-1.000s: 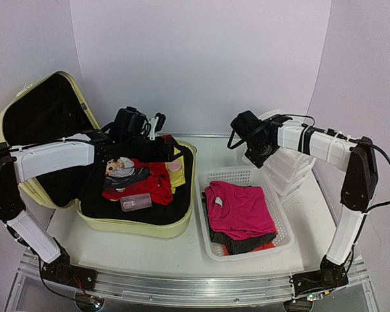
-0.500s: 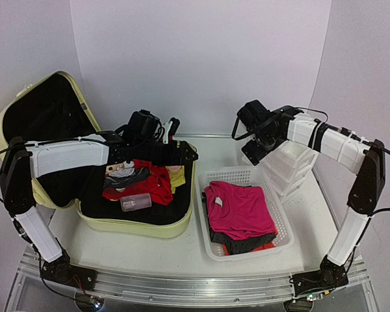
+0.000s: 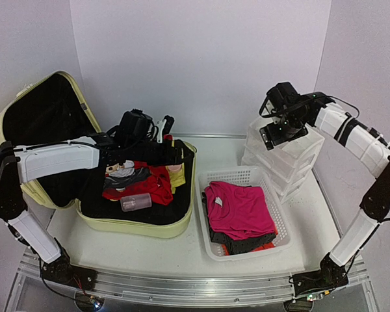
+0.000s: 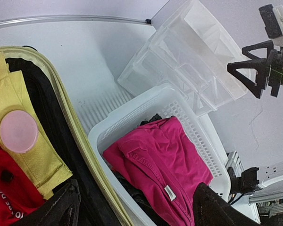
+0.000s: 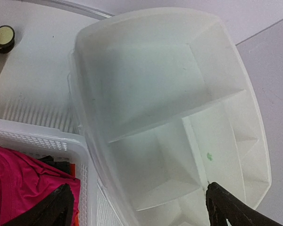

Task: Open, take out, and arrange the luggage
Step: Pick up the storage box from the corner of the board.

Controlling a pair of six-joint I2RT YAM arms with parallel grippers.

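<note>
Wrist views, both jaws spread wide, empty

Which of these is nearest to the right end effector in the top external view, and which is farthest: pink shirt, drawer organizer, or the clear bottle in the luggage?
1. drawer organizer: just beneath the right end effector, at the far right.
2. pink shirt: in the basket, centre-right, nearer the arm bases.
3. clear bottle: inside the luggage, on the left.

Luggage point(image 3: 133, 226) left — basket point(image 3: 237, 175), then organizer point(image 3: 287, 162) right
</note>
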